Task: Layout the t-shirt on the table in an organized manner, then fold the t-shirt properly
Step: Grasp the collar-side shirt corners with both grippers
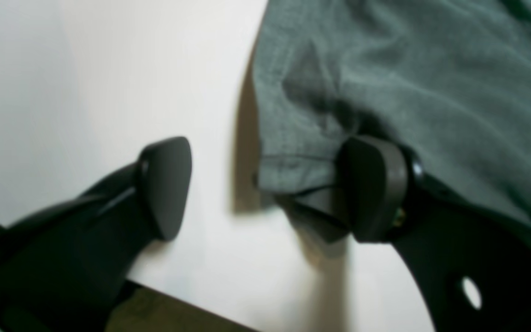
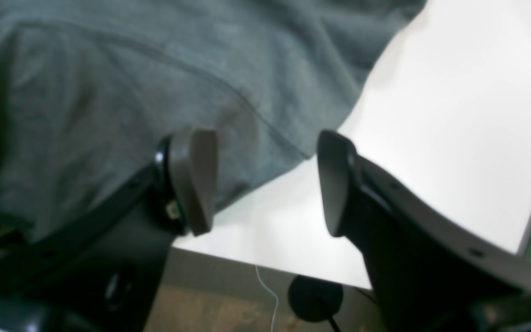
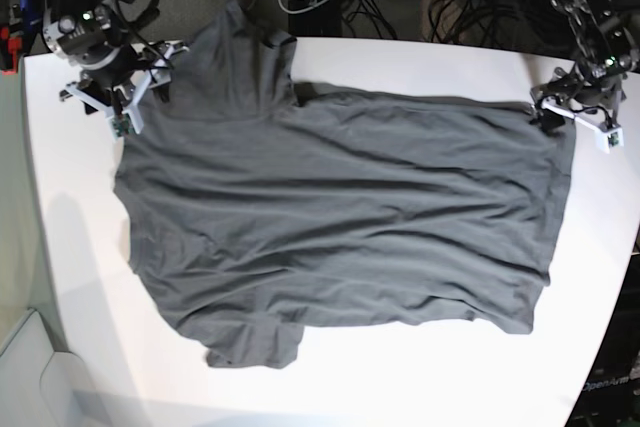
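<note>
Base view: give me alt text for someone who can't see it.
A dark charcoal-grey short-sleeved fabric t-shirt lies spread mostly flat, wrinkled, across the large white smooth-topped table. The right gripper, open, sits at the shirt's far-left corner; the left gripper, open, sits at its far-right corner.

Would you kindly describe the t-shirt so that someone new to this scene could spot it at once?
Start from the white table that fills the base view. The t-shirt lies spread flat across its middle, between the two grippers at its far corners. It is dark charcoal grey, plain, short-sleeved, and the only cloth there.
</note>
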`<act>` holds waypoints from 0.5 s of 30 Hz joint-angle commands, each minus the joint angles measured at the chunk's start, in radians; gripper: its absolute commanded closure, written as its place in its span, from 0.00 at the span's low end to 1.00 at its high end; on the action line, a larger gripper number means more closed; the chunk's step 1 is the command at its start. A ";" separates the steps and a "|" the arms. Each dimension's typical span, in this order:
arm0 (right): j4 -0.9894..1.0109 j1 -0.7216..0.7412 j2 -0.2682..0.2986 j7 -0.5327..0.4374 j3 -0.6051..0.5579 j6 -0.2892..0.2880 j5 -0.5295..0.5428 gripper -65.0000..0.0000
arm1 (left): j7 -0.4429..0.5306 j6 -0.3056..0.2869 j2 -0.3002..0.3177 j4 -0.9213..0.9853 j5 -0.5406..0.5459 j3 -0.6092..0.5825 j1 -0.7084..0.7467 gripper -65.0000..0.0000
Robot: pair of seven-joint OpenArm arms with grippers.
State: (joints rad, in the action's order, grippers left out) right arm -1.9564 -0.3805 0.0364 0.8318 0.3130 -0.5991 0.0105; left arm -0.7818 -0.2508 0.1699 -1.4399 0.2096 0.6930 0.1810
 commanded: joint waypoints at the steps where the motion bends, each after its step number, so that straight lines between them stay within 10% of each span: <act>1: -0.018 0.005 0.007 -0.016 0.001 -0.002 0.010 0.46 | -0.049 0.003 -0.008 0.006 -0.029 -0.003 -0.004 0.25; 7: -0.018 0.005 0.007 -0.015 0.001 -0.002 0.010 0.45 | -0.049 0.000 -0.013 0.008 0.001 -0.005 -0.027 0.69; 15: 0.013 0.018 0.013 -0.013 0.002 -0.002 0.009 0.45 | -0.055 -0.104 0.000 0.006 0.043 0.001 -0.025 0.82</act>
State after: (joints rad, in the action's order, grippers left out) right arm -1.9289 -0.3653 0.0441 0.8345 0.3122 -0.5991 0.0143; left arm -0.8059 -0.3527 0.1650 -1.4296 0.2672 0.6937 0.1505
